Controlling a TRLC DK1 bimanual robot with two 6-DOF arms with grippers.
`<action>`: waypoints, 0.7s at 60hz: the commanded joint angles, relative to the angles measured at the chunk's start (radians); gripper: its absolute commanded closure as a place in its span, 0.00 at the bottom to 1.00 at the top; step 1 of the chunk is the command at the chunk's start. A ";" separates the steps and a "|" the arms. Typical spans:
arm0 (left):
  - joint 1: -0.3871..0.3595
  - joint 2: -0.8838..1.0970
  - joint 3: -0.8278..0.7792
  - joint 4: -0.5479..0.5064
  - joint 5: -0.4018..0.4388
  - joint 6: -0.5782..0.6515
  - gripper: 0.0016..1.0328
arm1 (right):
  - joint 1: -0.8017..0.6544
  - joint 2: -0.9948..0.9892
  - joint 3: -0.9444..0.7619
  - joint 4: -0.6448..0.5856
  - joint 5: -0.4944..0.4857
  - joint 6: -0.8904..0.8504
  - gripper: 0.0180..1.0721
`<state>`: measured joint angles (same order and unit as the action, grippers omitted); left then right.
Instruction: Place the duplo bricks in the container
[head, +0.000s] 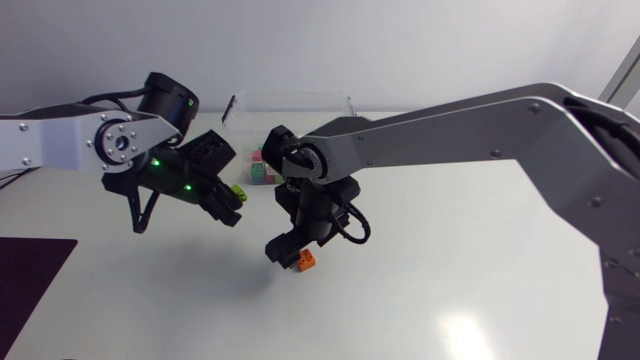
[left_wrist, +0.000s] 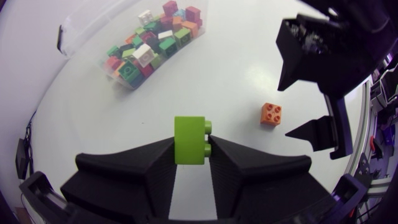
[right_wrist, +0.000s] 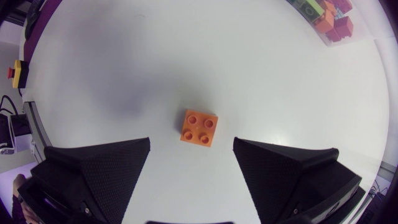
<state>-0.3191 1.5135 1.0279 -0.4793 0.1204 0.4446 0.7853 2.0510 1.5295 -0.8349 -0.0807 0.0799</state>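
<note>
Head cam: fixed high, looking down over the table (head: 450, 290) and both arms | Left wrist cam: riding above the table, tilted out across it toward the container (left_wrist: 74, 53) | Right wrist cam: low, facing straight down, close over the orange brick (right_wrist: 199, 127) | Shared: that brick shows in all three, the container too

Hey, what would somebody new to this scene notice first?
The left gripper is shut on a lime green brick, held above the table. The right gripper hangs open over a lone orange brick on the white table, and a clear container holding many mixed bricks sits farther back.
</note>
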 joint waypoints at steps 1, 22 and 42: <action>0.032 -0.047 0.051 -0.013 0.024 -0.009 0.73 | 0.008 0.046 0.044 -0.021 0.007 0.034 0.12; 0.132 -0.125 0.133 0.022 0.105 -0.032 0.73 | 0.012 0.124 0.104 -0.063 0.022 0.055 0.29; 0.158 -0.102 0.159 0.179 0.170 -0.086 0.73 | 0.019 0.167 0.133 -0.067 0.039 0.063 0.49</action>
<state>-0.1738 1.4071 1.1458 -0.3283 0.2718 0.3920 0.7925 2.1765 1.6459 -0.8879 -0.0479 0.1131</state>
